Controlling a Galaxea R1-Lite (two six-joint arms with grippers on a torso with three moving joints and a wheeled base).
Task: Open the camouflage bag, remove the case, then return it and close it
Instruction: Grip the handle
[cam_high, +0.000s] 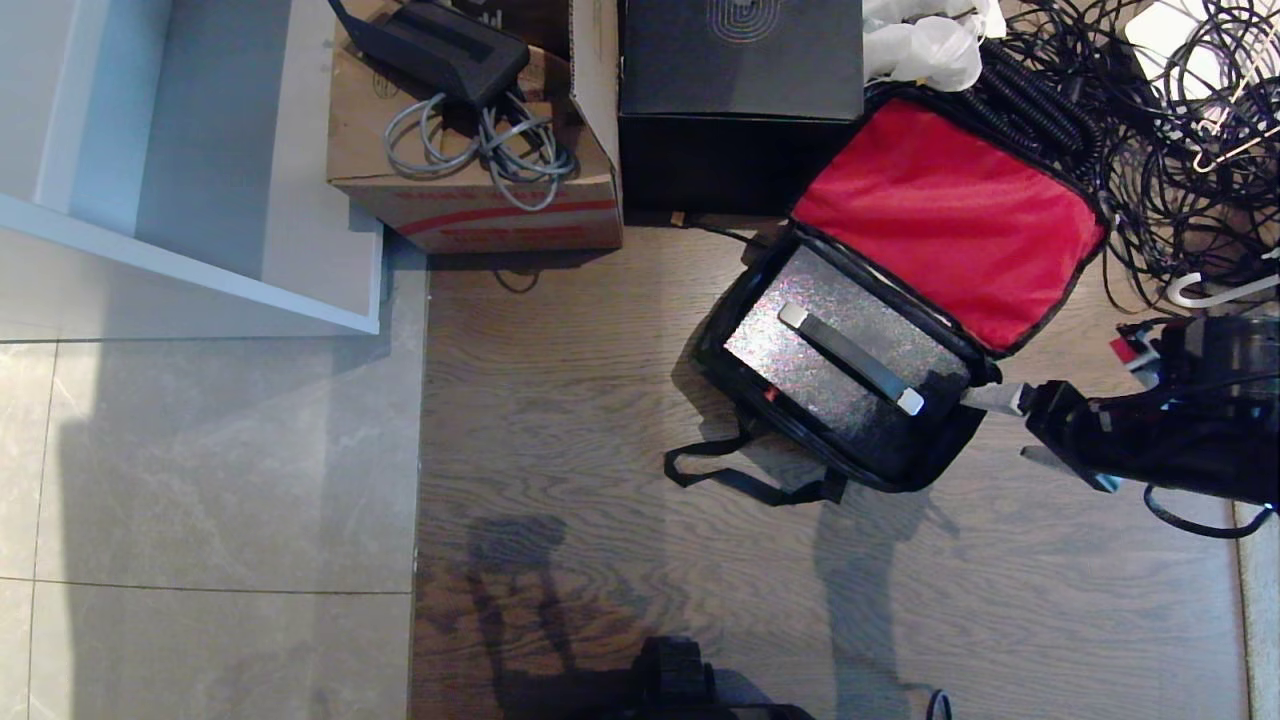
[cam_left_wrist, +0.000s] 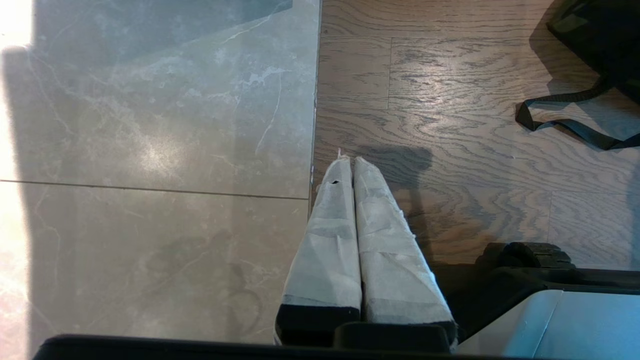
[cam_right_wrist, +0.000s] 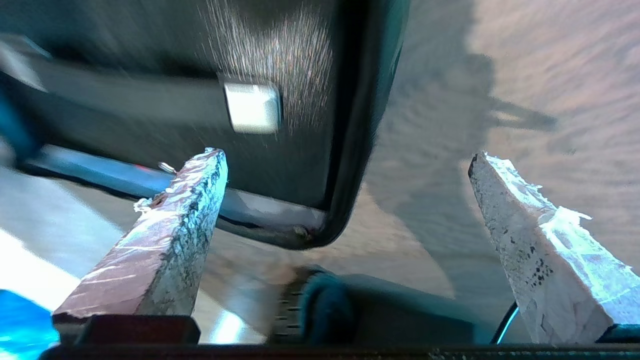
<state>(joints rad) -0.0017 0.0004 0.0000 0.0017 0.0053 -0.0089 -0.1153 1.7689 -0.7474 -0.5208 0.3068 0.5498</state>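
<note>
The camouflage bag sits on the wood floor with its lid thrown back, the red lining facing up. Inside it lies the case, black and speckled, with its black handle on silver ends uppermost. My right gripper hovers open just off the bag's near right corner, holding nothing. In the right wrist view the case and the bag's rim lie just beyond the gripper. My left gripper is shut and parked over the tile-wood seam, far from the bag.
Behind the bag stand a black cube box and a cardboard box carrying a black device and grey cables. A cable tangle lies at back right. A white cabinet fills the far left. The bag's loose strap trails on the floor.
</note>
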